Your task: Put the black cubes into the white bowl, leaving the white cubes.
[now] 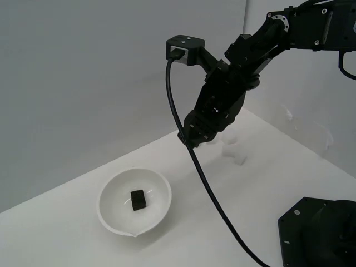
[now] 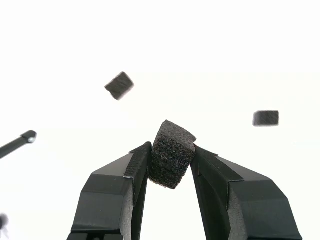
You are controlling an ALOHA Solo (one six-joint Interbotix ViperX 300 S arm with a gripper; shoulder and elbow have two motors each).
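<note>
My gripper point(image 2: 171, 150) is shut on a black cube point(image 2: 172, 160), pinched between both fingers and tilted. In the exterior view the gripper point(image 1: 193, 139) hangs above the table, up and toward the exterior view's right of the white bowl point(image 1: 111, 219). One black cube point(image 1: 138, 199) lies inside the bowl near its middle. The wrist view shows two more black cubes point(image 2: 119, 85) point(image 2: 265, 118) on a washed-out white ground; I cannot tell there which one is in the bowl. White cubes point(image 1: 233, 151) sit on the table just past the gripper, partly hidden by it.
A black cable point(image 1: 207, 189) hangs from the wrist camera down across the table, passing to the exterior view's right of the bowl. The arm's black base point(image 1: 322, 233) fills the lower corner on that side. The white table's far edge point(image 1: 83, 172) runs diagonally behind the bowl.
</note>
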